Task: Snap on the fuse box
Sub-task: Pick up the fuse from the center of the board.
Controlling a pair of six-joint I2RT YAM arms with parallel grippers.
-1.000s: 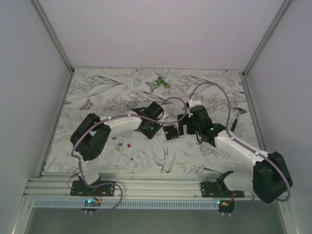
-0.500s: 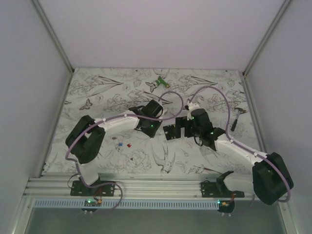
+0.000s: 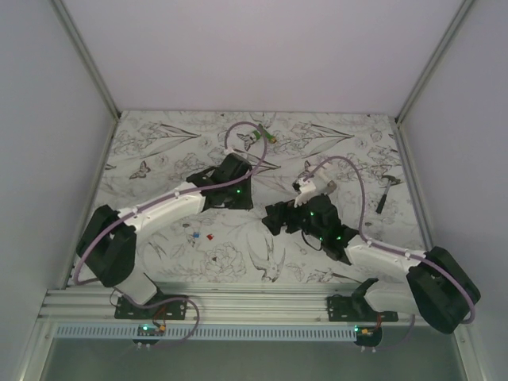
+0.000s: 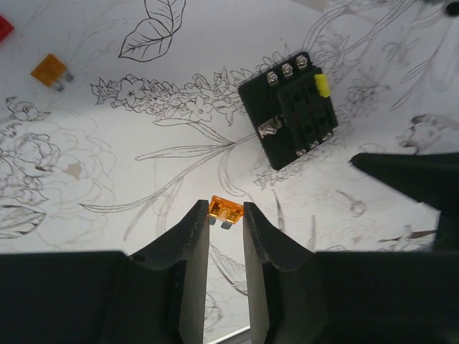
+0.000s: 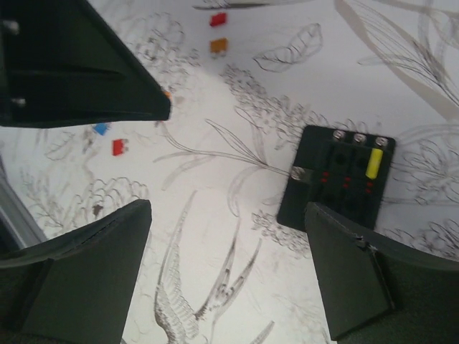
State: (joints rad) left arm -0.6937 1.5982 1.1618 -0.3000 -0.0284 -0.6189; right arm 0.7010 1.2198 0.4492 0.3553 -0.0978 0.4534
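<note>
The fuse box (image 4: 290,107) is a flat black block lying on the flower-patterned table, with one yellow fuse (image 4: 321,84) plugged in at its corner. My left gripper (image 4: 224,209) hangs short of it, shut on a small orange fuse (image 4: 224,210) pinched at the fingertips. In the right wrist view the fuse box (image 5: 337,175) lies just ahead of the right finger. My right gripper (image 5: 228,211) is open wide, with only table between its fingers. From above, the right gripper (image 3: 279,221) covers the box.
Loose fuses lie on the table: orange (image 4: 50,69) and red (image 4: 3,27) ones, plus blue (image 5: 101,129) and red (image 5: 120,147) ones near the left arm. A green-and-white object (image 3: 262,133) sits at the back, a dark tool (image 3: 381,198) at the right.
The left arm has stretched out and its gripper has risen higher above the table. The right gripper has slid down-left over the box.
</note>
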